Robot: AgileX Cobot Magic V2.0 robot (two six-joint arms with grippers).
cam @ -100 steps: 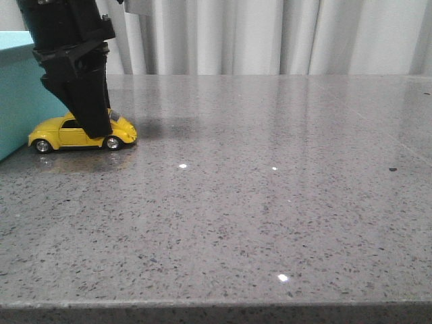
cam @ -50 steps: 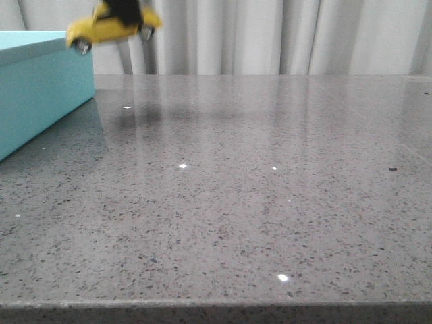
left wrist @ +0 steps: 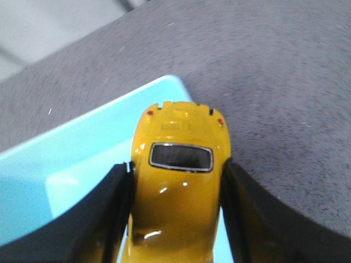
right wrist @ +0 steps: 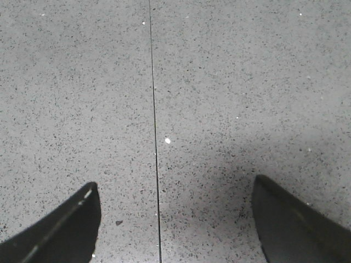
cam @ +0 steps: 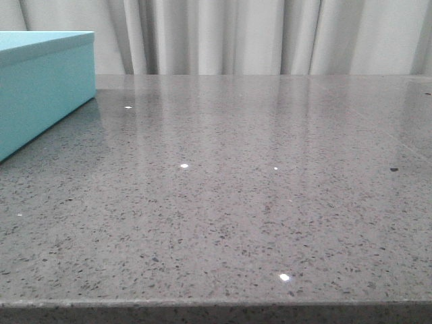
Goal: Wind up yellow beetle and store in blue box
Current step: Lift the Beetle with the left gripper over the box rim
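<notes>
The yellow beetle point(left wrist: 178, 186) shows only in the left wrist view, held between the two black fingers of my left gripper point(left wrist: 176, 211), which is shut on its sides. It hangs in the air above a corner of the blue box point(left wrist: 71, 186). The blue box also stands at the far left of the front view point(cam: 40, 84); neither the car nor the left arm shows there. My right gripper point(right wrist: 175, 213) is open and empty well above the bare grey stone tabletop point(right wrist: 219, 82).
The speckled grey tabletop point(cam: 256, 189) runs to a front edge at the bottom of the front view. White curtains point(cam: 270, 34) hang behind the table. A thin seam line point(right wrist: 153, 109) runs across the stone under the right gripper.
The left gripper lifted the yellow beetle from the table beside the box, carried it up and left, and both have gone out of the front view.
</notes>
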